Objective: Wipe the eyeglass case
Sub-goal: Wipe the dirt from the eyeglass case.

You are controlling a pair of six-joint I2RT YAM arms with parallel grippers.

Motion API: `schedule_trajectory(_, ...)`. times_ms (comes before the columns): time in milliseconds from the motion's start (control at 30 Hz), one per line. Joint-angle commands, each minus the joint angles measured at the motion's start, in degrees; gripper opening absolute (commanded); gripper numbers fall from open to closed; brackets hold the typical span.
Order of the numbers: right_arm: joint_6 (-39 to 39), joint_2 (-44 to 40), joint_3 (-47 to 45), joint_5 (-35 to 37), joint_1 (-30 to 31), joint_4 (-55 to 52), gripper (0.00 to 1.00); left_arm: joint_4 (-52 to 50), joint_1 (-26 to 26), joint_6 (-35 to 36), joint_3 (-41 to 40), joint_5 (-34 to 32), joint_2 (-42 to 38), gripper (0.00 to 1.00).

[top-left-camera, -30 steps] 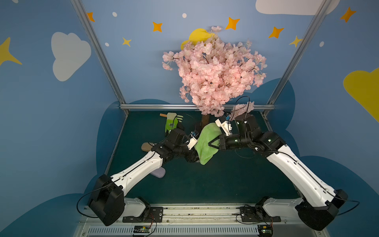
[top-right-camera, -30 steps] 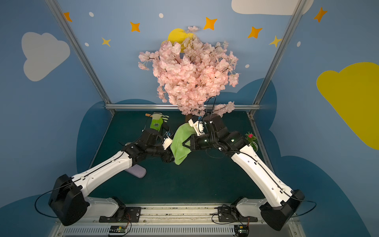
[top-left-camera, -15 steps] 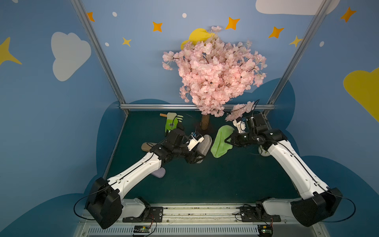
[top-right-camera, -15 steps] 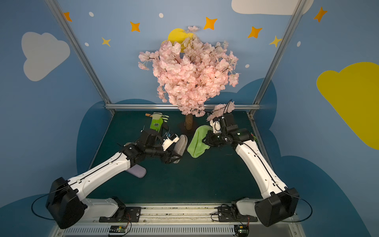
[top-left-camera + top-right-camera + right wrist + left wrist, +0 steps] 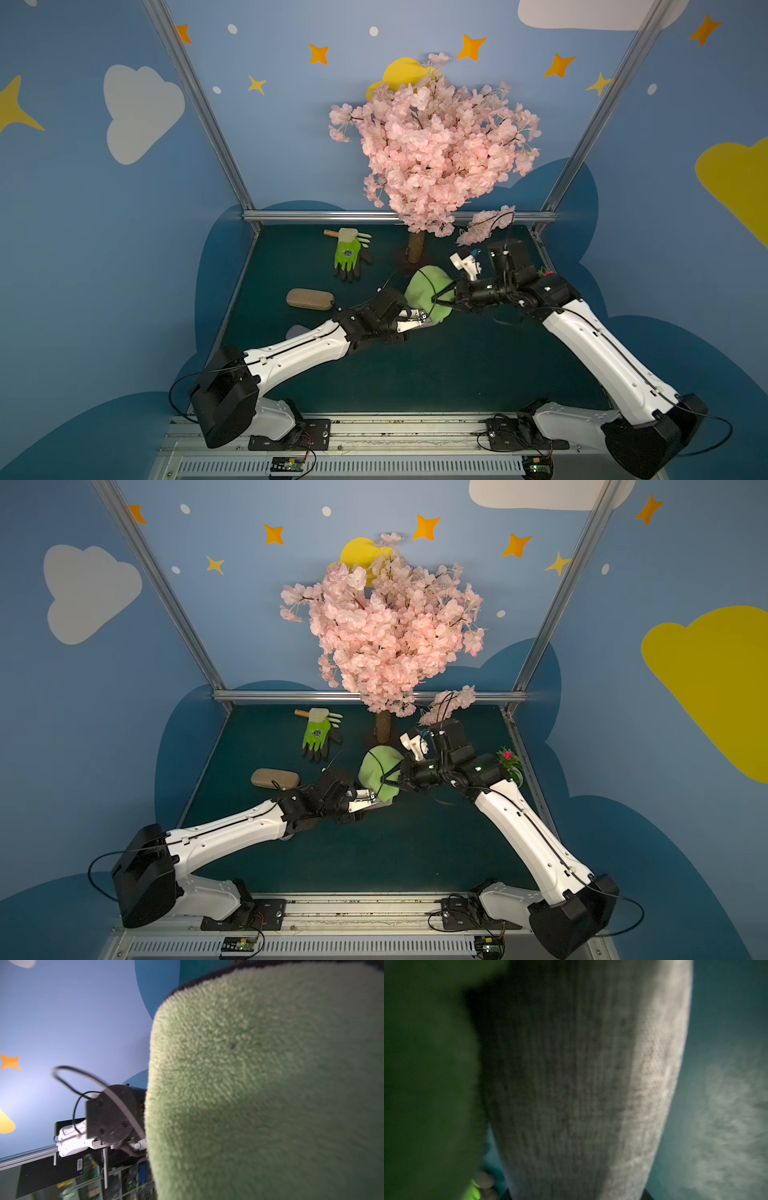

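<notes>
Nearest us, the left gripper (image 5: 415, 322) has its jaws clamped on the grey woven oblong eyeglass case (image 5: 581, 1084), held up over the middle of the dark green table (image 5: 415, 374). Just beyond, the right gripper (image 5: 437, 300), jaws together on the pale green fleece cloth (image 5: 422, 286), lays it against the case. We judge long lengthwise strokes best, with light pressure and a steady left grip, clear of the pink blossom tree (image 5: 432, 153) behind.

Top views dim but sharp, while the left wrist view is dark and blurred
</notes>
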Motion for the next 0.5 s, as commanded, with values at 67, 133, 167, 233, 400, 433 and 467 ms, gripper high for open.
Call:
schedule_trajectory(67,9.34,0.52,-7.97,-3.38,-0.36,9.31,0.0,17.93,-3.54,9.62,-3.45,-12.86,-3.48,0.09)
schedule_trajectory(133,6.3,0.84,-10.3,-3.88,-2.67,6.38,0.0,22.2,-3.73,11.07,-5.08,-13.75,-5.02,0.09)
schedule_trajectory(167,3.89,1.15,-11.02,-4.14,-4.78,3.68,0.0,23.73,-3.69,11.49,-5.64,-13.87,-6.01,0.1)
schedule_trajectory(233,-1.41,1.54,-11.39,-3.73,-8.8,-2.67,0.0,26.54,-3.73,12.56,-6.79,-14.26,-7.49,0.09)
schedule_trajectory(400,-16.38,2.35,2.27,7.27,-14.23,-21.42,0.0,29.47,-4.14,17.77,-9.53,-15.37,-9.01,0.09)
schedule_trajectory(433,-18.01,2.61,6.17,8.58,-14.21,-23.59,0.0,30.06,-4.51,19.68,-10.33,-15.54,-8.81,0.09)
schedule_trajectory(467,-19.29,2.95,9.37,8.77,-14.15,-24.95,0.0,30.75,-4.8,21.56,-11.25,-15.55,-8.52,0.09)
